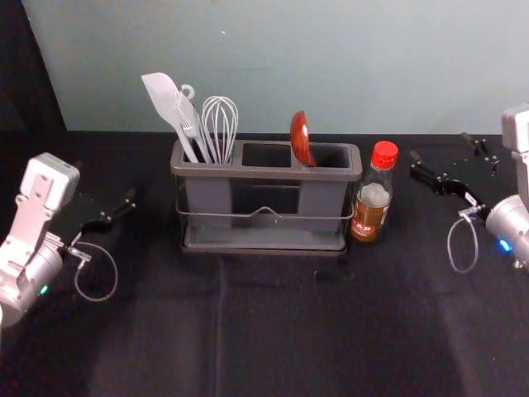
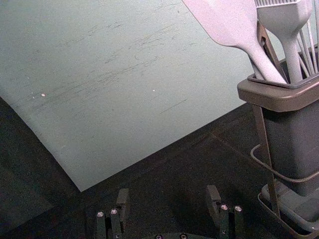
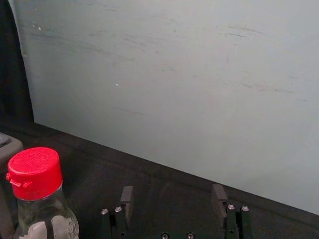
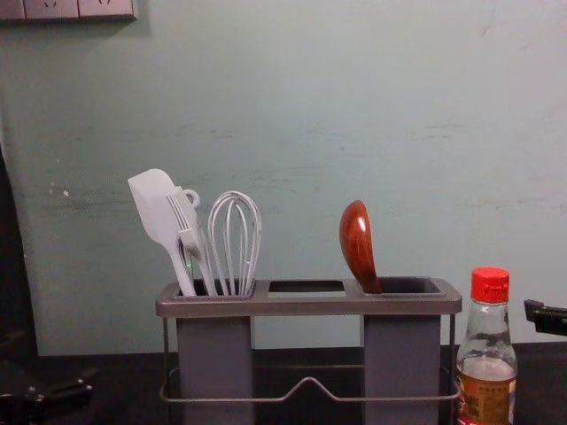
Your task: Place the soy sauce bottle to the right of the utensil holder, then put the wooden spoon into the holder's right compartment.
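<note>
Left side of head view, left gripper (image 2: 168,191) parked with fingers apart, empty; utensil holder (image 1: 266,173) mid-frame, wooden spoon (image 1: 299,136) bowl-up in its right compartment (image 1: 322,198), soy sauce bottle (image 1: 372,203) upright just beside the holder's right end; right gripper (image 1: 441,149) farther right, spread and empty. Both placements look done, so I judge withdrawal the step: ease the right arm toward the right edge, clear of the red cap (image 1: 384,155). Spoon handle hidden in compartment; bottle base cut off, chest view's lower right; bottle-holder contact unclear.
</note>
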`<control>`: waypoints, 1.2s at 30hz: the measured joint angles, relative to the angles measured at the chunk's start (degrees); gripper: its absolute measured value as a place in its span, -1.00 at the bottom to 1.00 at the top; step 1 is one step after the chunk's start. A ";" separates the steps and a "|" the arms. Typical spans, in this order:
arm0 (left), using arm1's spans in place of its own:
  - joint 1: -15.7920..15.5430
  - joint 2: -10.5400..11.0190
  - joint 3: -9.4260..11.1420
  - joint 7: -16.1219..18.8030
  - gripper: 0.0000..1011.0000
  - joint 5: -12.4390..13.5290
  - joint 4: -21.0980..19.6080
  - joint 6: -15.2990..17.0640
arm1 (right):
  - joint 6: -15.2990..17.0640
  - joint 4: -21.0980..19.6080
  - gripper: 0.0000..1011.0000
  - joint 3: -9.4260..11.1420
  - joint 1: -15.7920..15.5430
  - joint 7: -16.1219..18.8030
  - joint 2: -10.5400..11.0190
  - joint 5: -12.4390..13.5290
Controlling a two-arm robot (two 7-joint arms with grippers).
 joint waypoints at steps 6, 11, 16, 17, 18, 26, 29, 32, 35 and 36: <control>0.00 0.00 0.00 0.00 0.98 0.00 0.00 0.00 | 0.00 0.00 0.98 0.00 0.00 0.01 0.00 0.00; 0.00 0.00 0.00 0.00 0.98 0.00 0.00 0.00 | 0.00 0.00 0.98 0.00 0.00 0.01 0.00 0.00; 0.00 0.00 0.00 0.00 0.98 0.00 0.00 0.00 | 0.00 0.00 0.98 0.00 0.00 0.02 0.00 0.00; 0.00 0.00 0.00 0.00 0.98 0.00 0.00 0.00 | 0.00 0.00 0.98 0.00 0.00 0.02 0.00 0.00; 0.00 0.00 0.00 0.00 0.98 0.00 0.00 0.00 | 0.00 0.00 0.98 0.00 0.00 0.03 0.00 0.00; 0.00 0.00 0.00 0.00 0.98 0.00 0.00 0.00 | 0.00 0.00 0.98 0.00 0.00 0.04 0.00 0.00; 0.00 0.00 0.00 0.00 0.98 0.00 0.00 0.00 | 0.00 0.00 0.98 0.00 -0.01 0.04 0.00 0.00; 0.00 0.00 0.00 0.00 0.98 0.01 0.00 0.00 | 0.00 0.00 0.98 0.00 -0.01 0.04 0.00 0.00; 0.00 0.00 0.00 0.00 0.98 0.00 0.00 0.00 | 0.00 0.00 0.98 0.00 0.00 0.04 0.00 0.00; 0.00 0.00 0.00 0.00 0.98 0.00 0.00 0.00 | 0.00 0.00 0.98 0.00 -0.01 0.04 0.00 0.00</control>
